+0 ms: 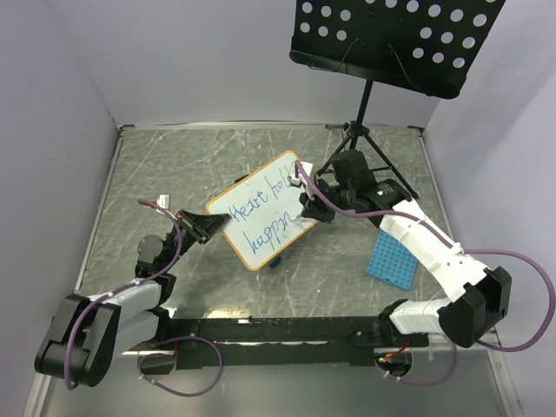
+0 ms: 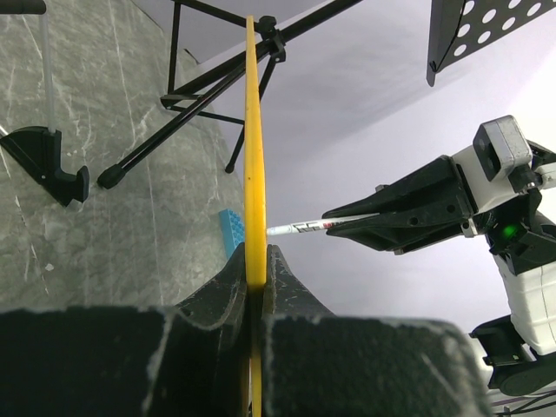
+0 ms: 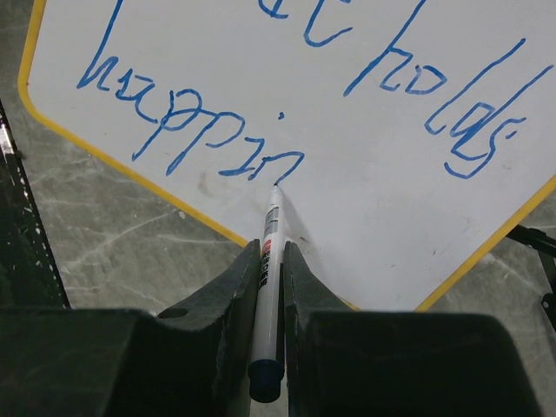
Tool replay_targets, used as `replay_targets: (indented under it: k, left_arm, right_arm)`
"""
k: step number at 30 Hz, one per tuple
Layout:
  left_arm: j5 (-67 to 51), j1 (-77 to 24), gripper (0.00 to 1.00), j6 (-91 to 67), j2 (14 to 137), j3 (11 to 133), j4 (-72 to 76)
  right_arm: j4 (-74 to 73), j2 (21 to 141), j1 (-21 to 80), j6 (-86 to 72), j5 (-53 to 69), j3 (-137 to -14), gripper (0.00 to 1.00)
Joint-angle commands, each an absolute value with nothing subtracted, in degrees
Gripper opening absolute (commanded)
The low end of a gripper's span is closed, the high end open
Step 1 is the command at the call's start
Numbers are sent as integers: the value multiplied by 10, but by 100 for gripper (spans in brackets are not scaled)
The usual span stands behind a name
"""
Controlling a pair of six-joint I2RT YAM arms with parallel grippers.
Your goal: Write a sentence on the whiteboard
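The whiteboard [image 1: 265, 228], white with a tan-orange frame, is held tilted above the grey table. My left gripper [image 1: 208, 228] is shut on its left edge. The left wrist view shows that frame edge-on [image 2: 254, 148], pinched between the fingers of my left gripper [image 2: 254, 261]. My right gripper [image 1: 309, 207] is shut on a white marker [image 3: 273, 217]. In the right wrist view the marker runs out between the fingers of my right gripper [image 3: 272, 252]. Its tip touches the board [image 3: 373, 217] at the end of "happin". The sentence [image 3: 191, 130] is blue handwriting in two lines, reading "heart holds" over "happin" [image 1: 268, 233].
A black perforated music-stand panel [image 1: 391, 35] stands at the back right, and its tripod legs [image 1: 352, 143] reach down behind the board. A blue grid tray [image 1: 393, 259] lies on the table near my right arm. A small black bracket [image 2: 48, 165] sits on the table left of the board.
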State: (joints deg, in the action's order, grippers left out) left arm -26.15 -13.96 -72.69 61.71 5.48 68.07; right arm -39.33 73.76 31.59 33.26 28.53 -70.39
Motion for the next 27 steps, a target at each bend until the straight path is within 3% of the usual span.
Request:
replay_targets:
  k: [1, 27]
  left_arm:
    - [-265, -140, 1, -747, 604, 65, 783]
    - [-265, -138, 1, -744, 591, 59, 776]
  right_arm:
    - [-417, 740, 313, 343, 289, -731, 0]
    - [-336, 680, 263, 307, 371, -708, 0]
